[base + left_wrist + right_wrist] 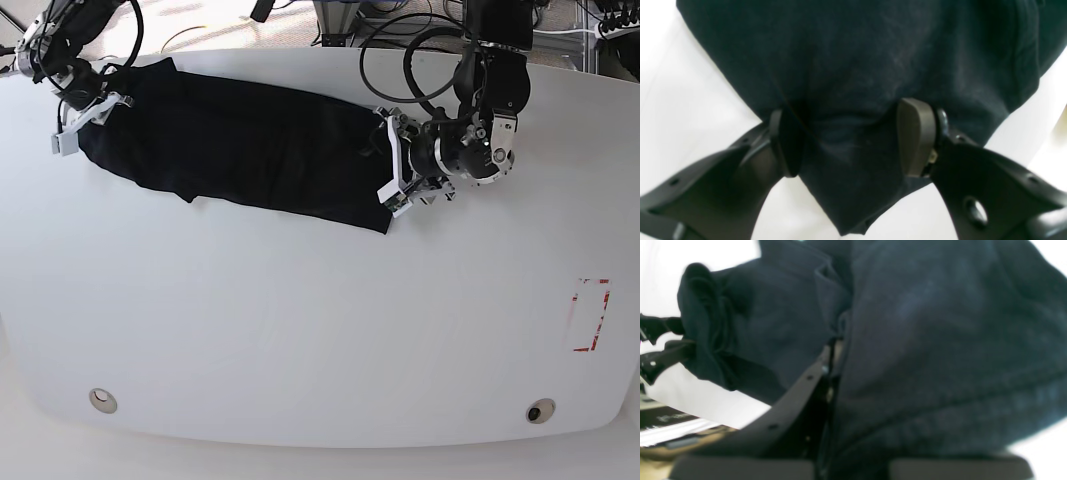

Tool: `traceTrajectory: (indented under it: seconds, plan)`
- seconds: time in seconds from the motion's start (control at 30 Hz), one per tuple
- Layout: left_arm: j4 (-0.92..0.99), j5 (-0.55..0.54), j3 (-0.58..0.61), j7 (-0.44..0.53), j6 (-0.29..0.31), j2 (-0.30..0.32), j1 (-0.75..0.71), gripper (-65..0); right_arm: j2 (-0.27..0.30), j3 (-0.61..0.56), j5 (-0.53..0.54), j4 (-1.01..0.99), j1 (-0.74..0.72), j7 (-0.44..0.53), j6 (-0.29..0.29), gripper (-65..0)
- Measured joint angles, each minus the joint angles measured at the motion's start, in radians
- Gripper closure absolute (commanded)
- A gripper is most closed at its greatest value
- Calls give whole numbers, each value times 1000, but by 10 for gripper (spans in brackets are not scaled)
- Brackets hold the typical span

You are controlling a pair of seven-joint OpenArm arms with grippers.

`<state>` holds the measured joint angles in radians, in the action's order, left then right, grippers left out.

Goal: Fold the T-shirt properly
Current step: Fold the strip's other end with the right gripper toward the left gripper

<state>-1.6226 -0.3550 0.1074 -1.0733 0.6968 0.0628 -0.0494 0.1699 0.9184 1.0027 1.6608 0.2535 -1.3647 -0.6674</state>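
Black soft matte fabric of the short-sleeved T-shirt (240,150) stretches as a long band across the far half of the white oval bench (300,330), running from the far-left corner toward the middle right.

At the left end of the base view, the right arm's fingers (82,118) sit at the shirt's edge, near the bench's far-left rim. In the right wrist view the cloth (923,350) fills most of the picture and drapes over the dark finger (796,400); the tips are buried in it, closed on the fabric.

Further right, the shirt's other end meets the left arm's fingers (394,170), which straddle its short edge. The left wrist view shows them spread wide: one grey pad (917,136) on the right, a dark one (790,143) on the left, with a pointed fold of cloth (846,160) lying between them, apparently unclamped.

Near the bench's right edge, well apart from the shirt, lies a small red-and-white rectangular marker (590,314). Two round metal fittings (102,400) sit along the near rim.
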Motion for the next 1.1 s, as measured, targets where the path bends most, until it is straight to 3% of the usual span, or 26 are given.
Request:
traceTrajectory:
  seconds: [0.07,0.13,0.27,0.4,0.7,0.87,1.03,1.1]
  plan:
    - [26,-5,-5,18,-5,-21,5,-390,5,-48,-11,58,-9,1,40,0]
    - [41,-13,-5,19,-76,-45,14,-390,5,-105,-7,121,-27,5,63,0]
    - [79,-23,-5,21,-159,-94,37,-392,6,-222,16,242,-57,36,134,0]
    - [112,-24,-5,31,-166,-135,45,-392,2,-341,3,272,-87,25,170,0]
    - [137,-23,-3,31,-166,-179,55,-392,-84,-475,-11,272,-137,22,194,0]
    - [136,-23,-2,27,-166,-192,50,-392,-89,-551,-17,265,-144,66,196,-87]
    - [140,-27,-2,28,-165,-191,50,-392,-98,-621,-93,249,-134,101,196,-2]
    - [140,-27,-3,28,-165,-191,50,-392,-97,-657,-104,249,-132,122,196,0]
